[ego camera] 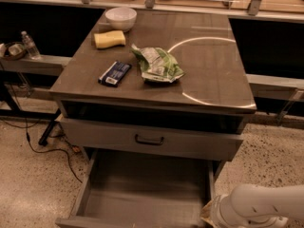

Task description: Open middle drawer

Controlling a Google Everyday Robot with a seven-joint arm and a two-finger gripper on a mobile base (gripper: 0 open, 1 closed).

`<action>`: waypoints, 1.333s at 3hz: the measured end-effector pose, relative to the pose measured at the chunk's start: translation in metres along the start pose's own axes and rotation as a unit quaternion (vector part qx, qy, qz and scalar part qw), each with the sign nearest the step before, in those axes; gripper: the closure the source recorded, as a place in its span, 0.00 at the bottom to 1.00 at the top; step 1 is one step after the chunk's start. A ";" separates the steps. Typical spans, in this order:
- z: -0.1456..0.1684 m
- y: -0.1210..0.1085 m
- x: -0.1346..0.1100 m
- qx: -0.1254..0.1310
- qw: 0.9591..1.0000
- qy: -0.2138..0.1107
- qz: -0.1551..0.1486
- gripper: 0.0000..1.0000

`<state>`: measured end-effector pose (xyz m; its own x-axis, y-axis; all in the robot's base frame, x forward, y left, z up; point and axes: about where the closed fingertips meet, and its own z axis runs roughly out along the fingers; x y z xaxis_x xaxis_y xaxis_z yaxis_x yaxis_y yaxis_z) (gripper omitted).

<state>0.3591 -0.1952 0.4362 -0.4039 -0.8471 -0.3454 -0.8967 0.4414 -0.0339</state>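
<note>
The middle drawer [190, 144] is a wide grey front with a small dark bail handle [149, 140] at its centre, under the cabinet top. A dark gap runs between the top and this front. Below it the lowest drawer [142, 194] is pulled far out and its inside is bare. My shut white gripper shows at the bottom right, beside the open lowest drawer's right corner and well below and right of the handle.
On the cabinet top [209, 70] lie a white bowl [120, 18], a yellow sponge [109, 39], a dark blue packet [115, 73] and a green chip bag [156, 64]. A water bottle [29, 45] stands on a ledge at left. Cables [42, 148] lie on the floor at left.
</note>
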 end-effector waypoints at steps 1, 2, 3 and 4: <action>-0.040 -0.010 -0.001 0.043 0.998 -0.037 -0.013 1.00; -0.088 -0.029 -0.010 0.079 0.993 -0.073 -0.043 1.00; -0.108 -0.027 0.021 0.099 0.992 -0.073 -0.028 1.00; -0.112 -0.035 0.013 0.117 0.989 -0.080 -0.034 1.00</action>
<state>0.3646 -0.2549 0.5377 -0.2932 -0.8281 -0.4778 -0.8472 0.4567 -0.2716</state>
